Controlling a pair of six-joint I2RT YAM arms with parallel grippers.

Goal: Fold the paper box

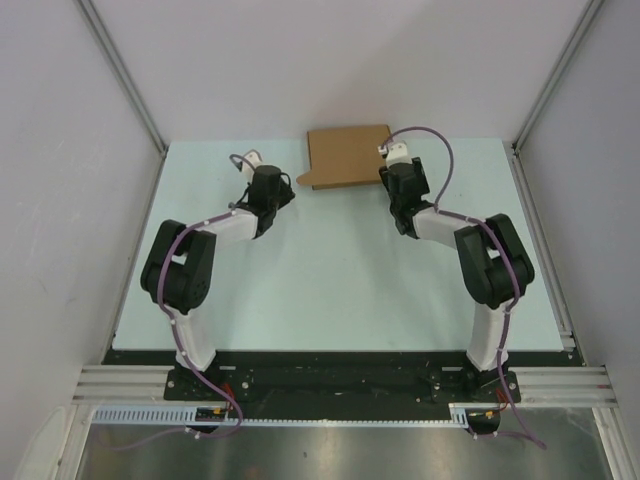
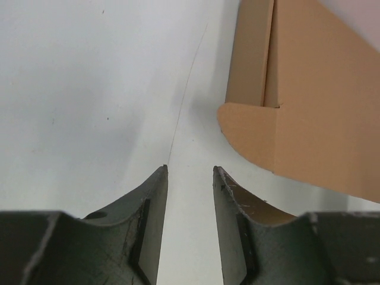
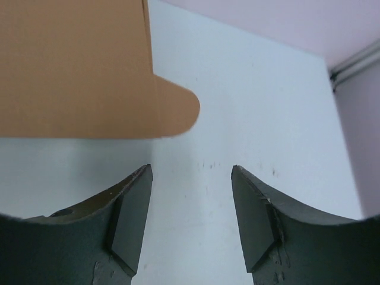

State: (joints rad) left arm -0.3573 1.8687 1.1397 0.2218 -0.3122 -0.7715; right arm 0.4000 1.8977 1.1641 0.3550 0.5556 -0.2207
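The paper box (image 1: 348, 156) is flanked by the left end effector (image 2: 190, 169) and right end effector (image 3: 191, 167), both spread empty, presumably for flap access.

The box (image 1: 348, 155) is plain brown cardboard — matt and smooth, with clean cut edges and one pressed crease. The table (image 1: 330, 300) is pale, matt and smooth, marked only by a hairline scratch and a few dark specks. The left gripper (image 2: 190, 175) and right gripper (image 3: 191, 172) look like dark matt plastic, scuffed with pale scratches on the inner faces. At the near edge the rail (image 1: 120, 383) is ribbed bare metal — nearer still lies a brushed metal sheet (image 1: 340, 455) with a dull sheen.
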